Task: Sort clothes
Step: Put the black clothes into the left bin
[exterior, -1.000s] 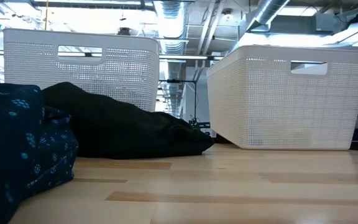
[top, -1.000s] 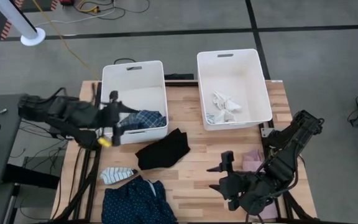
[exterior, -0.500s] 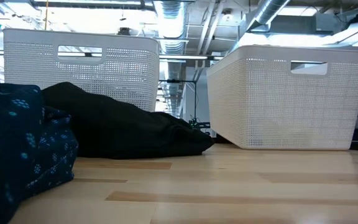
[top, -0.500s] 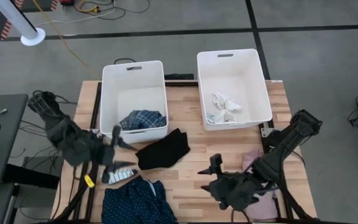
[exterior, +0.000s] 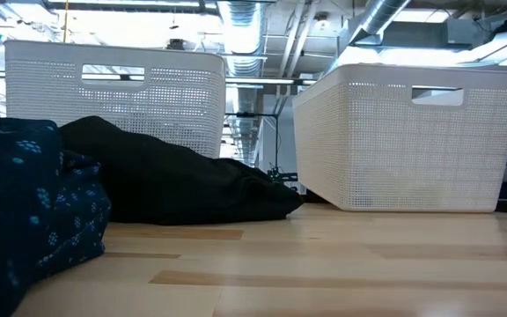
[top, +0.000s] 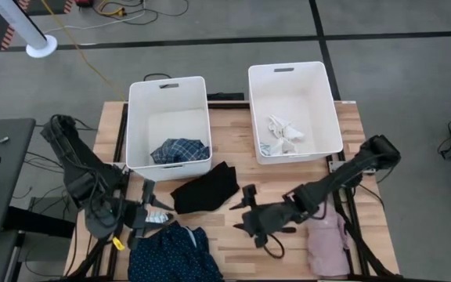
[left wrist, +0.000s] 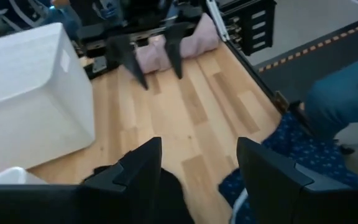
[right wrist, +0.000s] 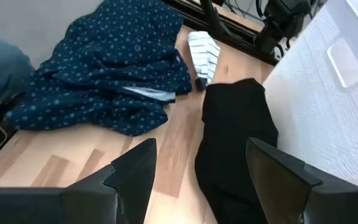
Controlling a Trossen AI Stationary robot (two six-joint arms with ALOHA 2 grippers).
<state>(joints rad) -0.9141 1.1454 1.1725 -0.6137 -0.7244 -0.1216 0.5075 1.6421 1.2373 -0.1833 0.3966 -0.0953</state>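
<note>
Left gripper (top: 149, 210), jaws apart, hovers at the striped garment (top: 156, 217), lower left of frame. Right gripper (top: 245, 210), jaws apart, faces the black garment (top: 204, 188) mid-table (top: 245, 168). Descend squarely and pinch one cloth layer, clear of the navy patterned garment (top: 171, 252).

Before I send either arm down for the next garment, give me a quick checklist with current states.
1. Left gripper open: ok, jaws spread in its wrist view.
2. Right gripper open: ok, empty.
3. Striped garment free to grab: ok, left gripper right beside it.
4. Black garment within right arm's approach: ok, just ahead of its fingers.
5. Grippers apart from each other: ok, black garment lies between them.
6. Bins sorted so far: ok, plaid garment in left bin, white garment in right bin.
</note>
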